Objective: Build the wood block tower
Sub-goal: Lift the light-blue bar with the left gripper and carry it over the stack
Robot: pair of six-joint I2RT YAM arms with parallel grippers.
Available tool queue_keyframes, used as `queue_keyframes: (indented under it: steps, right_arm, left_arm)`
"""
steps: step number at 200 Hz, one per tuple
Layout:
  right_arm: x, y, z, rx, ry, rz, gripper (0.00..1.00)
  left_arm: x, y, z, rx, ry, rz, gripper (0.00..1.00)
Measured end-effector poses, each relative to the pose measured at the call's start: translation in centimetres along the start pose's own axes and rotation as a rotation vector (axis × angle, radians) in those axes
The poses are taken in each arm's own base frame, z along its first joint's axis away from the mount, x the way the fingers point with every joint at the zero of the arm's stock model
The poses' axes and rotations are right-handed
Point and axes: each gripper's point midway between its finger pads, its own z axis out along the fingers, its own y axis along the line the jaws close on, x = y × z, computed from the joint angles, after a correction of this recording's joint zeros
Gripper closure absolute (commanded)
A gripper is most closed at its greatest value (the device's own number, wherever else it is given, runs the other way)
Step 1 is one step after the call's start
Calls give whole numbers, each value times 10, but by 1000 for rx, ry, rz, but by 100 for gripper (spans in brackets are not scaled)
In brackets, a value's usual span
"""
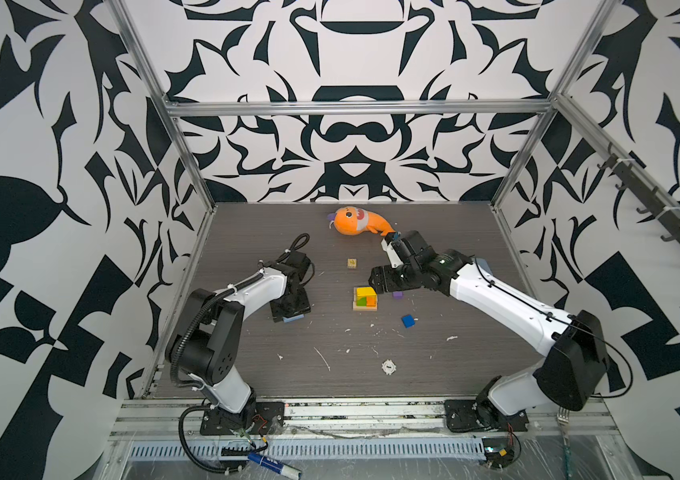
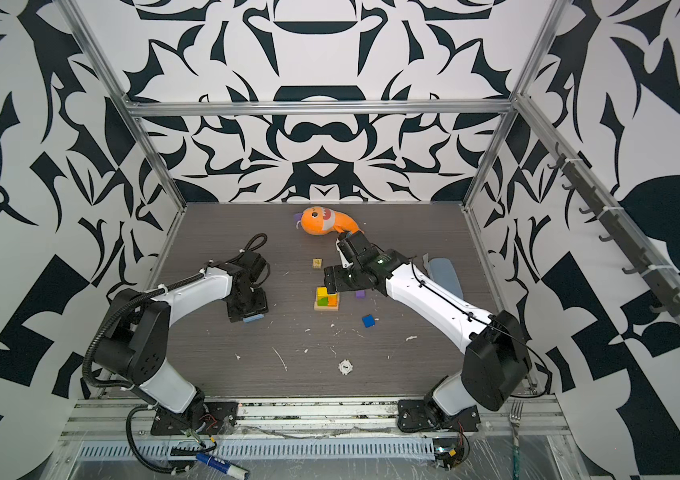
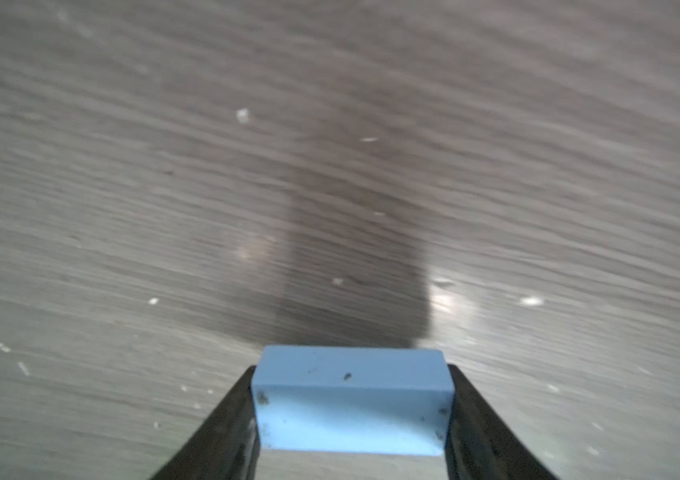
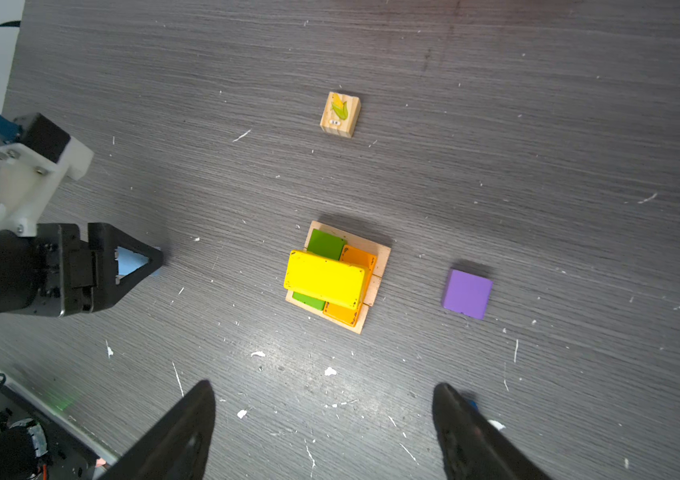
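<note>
Gripping the light-blue brick (image 3: 350,411) — left hand (image 3: 351,372), well apart from the tower (image 4: 336,276); right hand (image 4: 322,387) wide, empty.

Dark grey wood-grain table (image 1: 255,232), strewn with white scraps (image 1: 323,358). Just beside right gripper (image 1: 375,281), on the side facing left gripper (image 1: 293,317) yet well apart from that one: tan bars (image 4: 374,286) flat on the surface, side by side, bearing coloured bricks. Purple cube (image 4: 467,293) near right gripper, on the far side of the bars from left gripper. Corn-picture cube (image 4: 340,114) farther out from right gripper, alone. Blue cube (image 1: 408,321) near right gripper, toward the front edge. Orange plush fish (image 1: 357,222) beyond right gripper, close to the back wall. White round piece (image 1: 388,367) well apart from both grippers, near the front edge.
</note>
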Motion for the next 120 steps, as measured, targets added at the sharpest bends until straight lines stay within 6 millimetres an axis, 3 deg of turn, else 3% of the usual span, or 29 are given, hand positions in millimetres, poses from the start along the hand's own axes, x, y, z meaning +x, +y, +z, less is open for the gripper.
queue_keyframes:
  steps: [47,120]
  right_arm:
    - [3,-6,-6,5,-8,34,14]
    - [15,-15,-13,-2,-14,45,9]
  left_arm:
    - [-11,-42,-30,65,-53,76,38]
    - [-10,-95,-55,105,-64,180,37]
